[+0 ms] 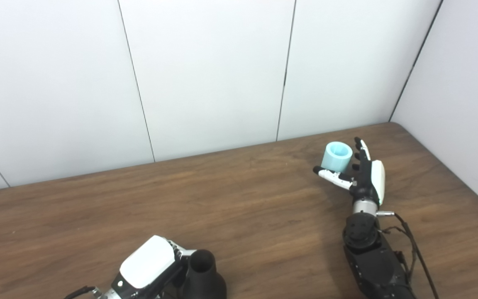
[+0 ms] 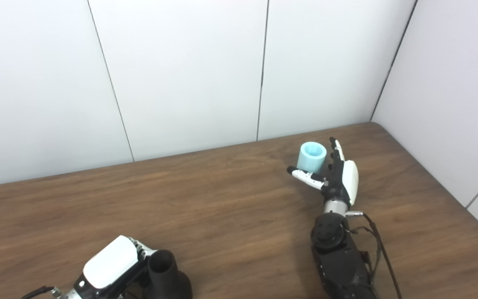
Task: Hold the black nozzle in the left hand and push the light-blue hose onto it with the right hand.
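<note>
The black nozzle [image 1: 202, 274] stands upright at the table's near edge, narrow mouth up and wide base cut off by the picture's bottom. My left hand [image 1: 147, 261] presses against its left side, fingers curled around the neck. Far right on the table, the light-blue hose [image 1: 337, 155], a short open-topped cylinder, stands upright. My right hand [image 1: 363, 176] is open beside it: the thumb reaches across in front of the hose and the fingers stretch up along its right side. Whether they touch it is unclear.
The brown wooden table [image 1: 243, 199] meets white wall panels [image 1: 206, 74] at the back and on the right, close behind the hose. The table's rounded far-right corner [image 1: 396, 124] lies just past my right hand.
</note>
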Robot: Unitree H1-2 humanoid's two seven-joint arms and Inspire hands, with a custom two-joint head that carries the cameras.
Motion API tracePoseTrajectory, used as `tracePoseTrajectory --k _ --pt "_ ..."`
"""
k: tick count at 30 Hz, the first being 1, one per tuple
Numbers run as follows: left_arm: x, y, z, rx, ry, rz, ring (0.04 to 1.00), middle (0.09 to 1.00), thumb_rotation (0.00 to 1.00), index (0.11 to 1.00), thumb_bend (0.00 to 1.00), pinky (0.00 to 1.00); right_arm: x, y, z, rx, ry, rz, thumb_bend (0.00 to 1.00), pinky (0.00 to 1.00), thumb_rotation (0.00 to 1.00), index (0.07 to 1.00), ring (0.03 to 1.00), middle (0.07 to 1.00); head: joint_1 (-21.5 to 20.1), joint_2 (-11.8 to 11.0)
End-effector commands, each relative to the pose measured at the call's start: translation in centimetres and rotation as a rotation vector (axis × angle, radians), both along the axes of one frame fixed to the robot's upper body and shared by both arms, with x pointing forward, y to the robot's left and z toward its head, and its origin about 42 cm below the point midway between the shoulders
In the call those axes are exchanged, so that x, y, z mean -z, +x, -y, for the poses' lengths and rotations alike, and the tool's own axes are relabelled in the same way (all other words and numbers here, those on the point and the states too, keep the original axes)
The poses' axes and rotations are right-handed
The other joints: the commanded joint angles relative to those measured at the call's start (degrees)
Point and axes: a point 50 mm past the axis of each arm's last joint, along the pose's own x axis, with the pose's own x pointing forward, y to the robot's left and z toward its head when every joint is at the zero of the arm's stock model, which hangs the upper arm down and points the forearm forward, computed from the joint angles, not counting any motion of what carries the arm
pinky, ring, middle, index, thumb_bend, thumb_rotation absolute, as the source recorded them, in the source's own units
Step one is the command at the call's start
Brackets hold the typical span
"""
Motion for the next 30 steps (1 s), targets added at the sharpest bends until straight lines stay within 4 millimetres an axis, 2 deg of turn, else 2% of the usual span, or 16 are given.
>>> tracePoseTrajectory --k 1,6,12,17,19,21,22,23,24,26,28,30 --pt "1.98 -1.21 -1.77 0.002 0.111 -0.065 0.350 0.431 0.00 0.513 0.50 0.21 -0.86 1.04 -0.39 -0.039 -0.018 -0.010 1.00 0.72 0.27 0.874 0.849 0.898 -0.02 0.06" --pt "1.95 -1.30 -1.66 0.005 0.115 -0.060 0.350 0.433 0.00 0.517 0.50 0.23 -0.90 1.22 -0.52 -0.043 -0.023 -0.009 1.00 0.70 0.27 0.840 0.808 0.849 0.44 -0.05" --pt "1.95 -1.45 -1.61 0.008 0.115 -0.058 0.401 0.487 0.00 0.486 0.50 0.23 -0.83 1.08 -0.80 -0.013 0.016 0.064 0.96 0.60 0.14 0.719 0.693 0.709 0.63 0.15" --pt "1.92 -1.49 -1.62 0.008 0.113 -0.064 0.353 0.437 0.00 0.516 0.50 0.24 -0.66 1.04 -0.98 0.025 0.053 0.102 0.91 0.49 0.06 0.609 0.572 0.580 0.63 0.15" --pt "1.89 -1.51 -1.67 0.007 0.110 -0.065 0.350 0.433 0.00 0.515 0.50 0.23 -0.67 0.99 -1.07 0.033 0.050 0.106 0.87 0.46 0.03 0.578 0.544 0.550 0.55 0.19" --pt "1.86 -1.49 -1.69 0.007 0.114 -0.067 0.349 0.433 0.00 0.518 0.50 0.24 -0.67 0.95 -1.07 0.040 0.039 0.110 0.61 0.44 0.10 0.510 0.521 0.537 0.56 0.20" --pt "1.87 -1.48 -1.70 0.007 0.116 -0.067 0.349 0.434 0.00 0.518 0.50 0.24 -0.66 0.92 -1.04 0.043 0.030 0.112 0.58 0.44 0.11 0.502 0.519 0.536 0.57 0.19" --pt "1.87 -1.47 -1.70 0.007 0.118 -0.067 0.348 0.433 0.00 0.518 0.50 0.24 -0.63 0.90 -1.01 0.046 0.024 0.117 0.55 0.42 0.12 0.494 0.504 0.527 0.57 0.18" --pt "1.87 -1.46 -1.71 0.007 0.119 -0.067 0.348 0.433 0.00 0.517 0.50 0.24 -0.61 0.87 -0.99 0.048 0.021 0.120 0.54 0.40 0.06 0.491 0.486 0.504 0.57 0.18" --pt "1.87 -1.46 -1.71 0.007 0.119 -0.068 0.348 0.432 0.00 0.517 0.50 0.23 -0.58 0.85 -0.97 0.051 0.022 0.124 0.53 0.39 0.02 0.485 0.472 0.491 0.57 0.18" --pt "1.89 -1.47 -1.71 0.008 0.118 -0.063 0.349 0.432 0.00 0.516 0.50 0.23 -0.59 0.80 -0.98 0.055 0.022 0.124 0.53 0.33 0.00 0.492 0.414 0.463 0.50 0.16" --pt "1.95 -1.47 -1.73 0.007 0.117 -0.062 0.350 0.432 0.00 0.516 0.50 0.23 -0.57 0.75 -0.96 0.054 0.024 0.126 0.53 0.33 0.00 0.488 0.413 0.468 0.45 0.19"
